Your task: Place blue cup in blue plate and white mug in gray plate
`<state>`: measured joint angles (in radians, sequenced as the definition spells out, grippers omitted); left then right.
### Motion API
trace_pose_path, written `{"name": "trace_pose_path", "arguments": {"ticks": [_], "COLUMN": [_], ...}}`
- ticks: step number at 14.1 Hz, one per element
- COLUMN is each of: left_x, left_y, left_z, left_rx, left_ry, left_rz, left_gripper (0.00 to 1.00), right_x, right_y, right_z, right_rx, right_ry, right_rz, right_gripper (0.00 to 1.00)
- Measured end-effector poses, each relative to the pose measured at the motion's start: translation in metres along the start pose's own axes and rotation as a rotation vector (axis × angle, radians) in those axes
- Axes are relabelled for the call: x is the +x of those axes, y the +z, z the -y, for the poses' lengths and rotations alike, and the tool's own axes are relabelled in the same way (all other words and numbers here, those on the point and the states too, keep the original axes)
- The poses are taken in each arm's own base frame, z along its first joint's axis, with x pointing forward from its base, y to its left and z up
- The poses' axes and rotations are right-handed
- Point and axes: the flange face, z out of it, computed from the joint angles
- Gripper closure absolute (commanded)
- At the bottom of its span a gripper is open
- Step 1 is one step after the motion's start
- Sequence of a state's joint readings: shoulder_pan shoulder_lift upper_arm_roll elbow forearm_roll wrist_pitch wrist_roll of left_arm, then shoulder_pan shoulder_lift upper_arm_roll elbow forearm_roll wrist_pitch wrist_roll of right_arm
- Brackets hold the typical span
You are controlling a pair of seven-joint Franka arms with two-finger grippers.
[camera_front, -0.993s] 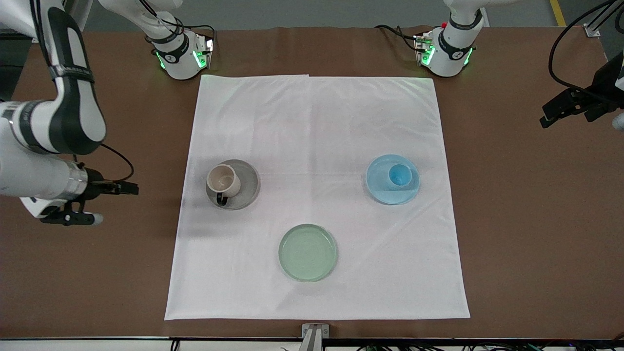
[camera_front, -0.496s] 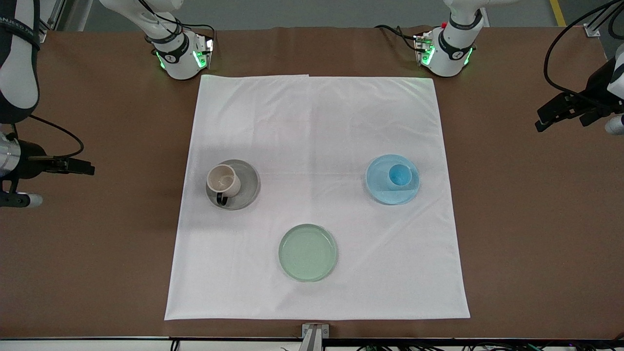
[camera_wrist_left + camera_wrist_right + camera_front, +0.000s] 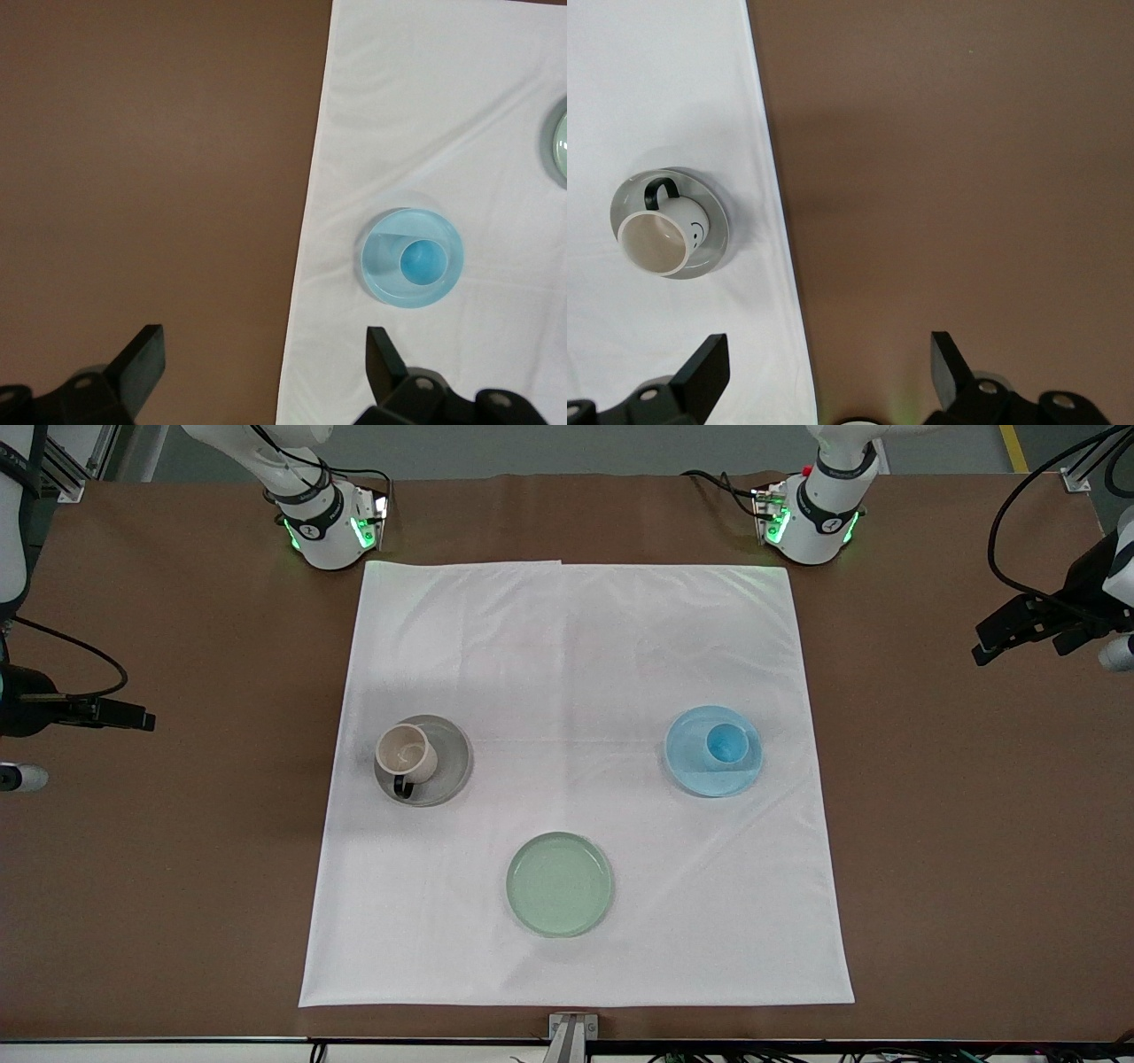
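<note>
While both arms wait at worktop ends, small light-blue tapered cup stands upright in round light-blue plate, toward left arm's end of white cloth. Cream-white mug with dark loop handle sits in round gray plate, toward right arm's end. Pale green round plate lies between them, nearer front camera. Left gripper over bare brown worktop, jaws spread, holding nothing. Right gripper over bare brown worktop, jaws spread, holding nothing.
</note>
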<state>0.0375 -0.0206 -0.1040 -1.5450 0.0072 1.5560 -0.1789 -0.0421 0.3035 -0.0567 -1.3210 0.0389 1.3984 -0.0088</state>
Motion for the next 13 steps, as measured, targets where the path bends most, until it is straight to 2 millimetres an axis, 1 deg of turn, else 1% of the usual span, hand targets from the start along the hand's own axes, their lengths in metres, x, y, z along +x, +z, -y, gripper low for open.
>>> {"name": "trace_pose_path", "arguments": {"ticks": [3,6,9,11,13], "left_x": [-0.001,-0.009,-0.02,-0.023,-0.023], "left_y": [0.0,0.004,0.004,0.001,0.0], "left_z": [0.0,-0.014,-0.019,-0.019,-0.017], "left_rx": [0.002,0.006,0.011,0.012,0.011], "left_ry": [0.001,0.025,0.036,0.037,0.035], "left_rz": [0.009,0.025,0.028,0.023,0.021], "left_gripper": [0.0,0.0,0.0,0.0,0.0], "right_x": [-0.005,-0.017,-0.043,-0.062,-0.074], "right_y": [-0.011,-0.022,-0.023,-0.025,-0.032], "right_z": [0.001,0.003,0.009,0.014,0.016], "right_rx": [-0.003,-0.017,-0.019,-0.025,-0.027], "right_ry": [-0.003,-0.008,-0.021,-0.032,-0.037], "right_rz": [-0.022,-0.046,-0.086,-0.093,-0.103], "right_gripper": [0.0,0.0,0.0,0.0,0.0]}}
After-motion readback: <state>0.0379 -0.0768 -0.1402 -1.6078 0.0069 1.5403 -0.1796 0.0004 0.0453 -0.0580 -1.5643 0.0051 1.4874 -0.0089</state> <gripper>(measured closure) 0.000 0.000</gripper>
